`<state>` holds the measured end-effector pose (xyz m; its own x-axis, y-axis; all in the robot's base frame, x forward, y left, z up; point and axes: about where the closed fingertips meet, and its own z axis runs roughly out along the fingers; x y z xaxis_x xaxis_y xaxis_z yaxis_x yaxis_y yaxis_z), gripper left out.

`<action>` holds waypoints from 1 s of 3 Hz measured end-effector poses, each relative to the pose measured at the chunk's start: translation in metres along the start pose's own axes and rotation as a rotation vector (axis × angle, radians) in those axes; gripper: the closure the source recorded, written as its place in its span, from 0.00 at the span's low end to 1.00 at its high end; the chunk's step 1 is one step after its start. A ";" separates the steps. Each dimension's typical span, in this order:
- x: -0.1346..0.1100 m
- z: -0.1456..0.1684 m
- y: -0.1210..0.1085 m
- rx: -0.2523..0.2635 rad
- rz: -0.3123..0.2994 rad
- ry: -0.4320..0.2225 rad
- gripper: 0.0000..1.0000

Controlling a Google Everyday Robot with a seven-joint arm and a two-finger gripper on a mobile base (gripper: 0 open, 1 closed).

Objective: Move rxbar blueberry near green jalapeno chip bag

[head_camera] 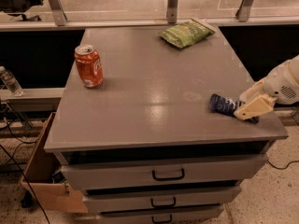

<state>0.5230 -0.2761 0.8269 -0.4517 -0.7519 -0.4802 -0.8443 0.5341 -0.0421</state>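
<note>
Orange soda can [88,66] stands upright on grey cabinet [149,115].

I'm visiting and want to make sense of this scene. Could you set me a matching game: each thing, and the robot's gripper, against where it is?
1. orange soda can
2. green jalapeno chip bag
3. rxbar blueberry
4. gripper

A. lying at the tabletop's far edge
B. at the right edge, over the bar's end
C. upright on the left
D. flat near the front right corner

Pairs: 1-C, 2-A, 3-D, 4-B.
</note>
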 end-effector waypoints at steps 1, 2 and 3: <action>-0.002 -0.004 0.000 0.000 0.000 0.000 0.87; -0.019 -0.016 0.011 -0.019 -0.001 -0.020 1.00; -0.040 -0.041 0.008 0.026 -0.033 -0.045 1.00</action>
<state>0.5228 -0.2576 0.8813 -0.4097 -0.7518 -0.5166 -0.8505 0.5196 -0.0816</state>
